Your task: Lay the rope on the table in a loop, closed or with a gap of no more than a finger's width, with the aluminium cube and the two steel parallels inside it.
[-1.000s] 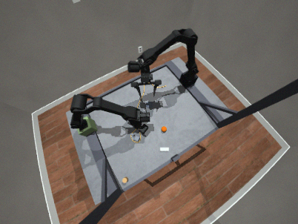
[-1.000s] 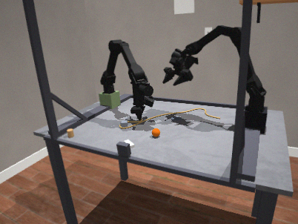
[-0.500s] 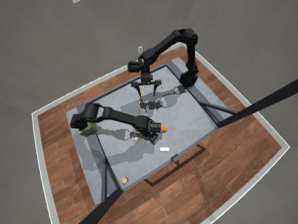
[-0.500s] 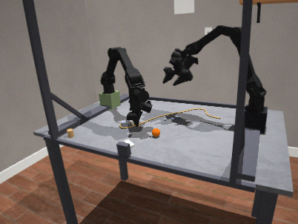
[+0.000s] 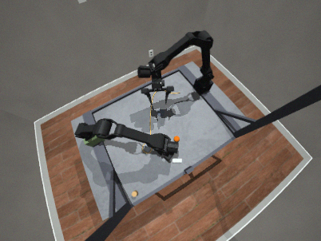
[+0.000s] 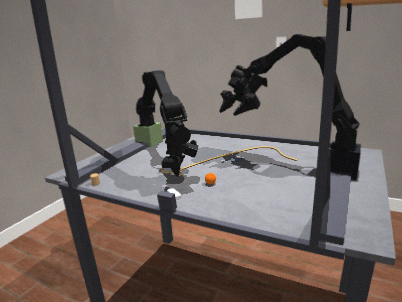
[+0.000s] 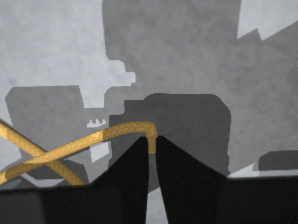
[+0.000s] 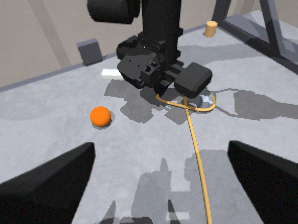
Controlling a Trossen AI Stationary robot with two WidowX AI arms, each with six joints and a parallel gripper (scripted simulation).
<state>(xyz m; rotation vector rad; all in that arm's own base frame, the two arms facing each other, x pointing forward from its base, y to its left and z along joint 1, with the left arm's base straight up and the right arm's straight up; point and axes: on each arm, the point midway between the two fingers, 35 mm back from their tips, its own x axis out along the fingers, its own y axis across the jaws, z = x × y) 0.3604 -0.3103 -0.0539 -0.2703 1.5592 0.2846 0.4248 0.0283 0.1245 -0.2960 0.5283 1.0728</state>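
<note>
Yellow rope (image 5: 150, 124) (image 6: 225, 158) (image 7: 102, 135) (image 8: 197, 150) crosses itself on the table (image 5: 200, 120) (image 6: 280, 200) (image 7: 55, 40) (image 8: 55, 120), its end clamped in the left gripper (image 5: 169, 159) (image 6: 174, 172) (image 7: 151, 143) (image 8: 159, 94), apparently for loop-closing that needs careful placement before release; the right gripper's (image 5: 159, 104) (image 6: 229, 112) (image 8: 161, 145) fingers stand apart.

Left end effector (image 5: 169, 159) (image 6: 174, 173) (image 7: 152, 138) (image 8: 159, 93) pinched low, right end effector (image 5: 159, 104) (image 6: 230, 112) (image 8: 161, 144) raised, fingers spread wide
</note>
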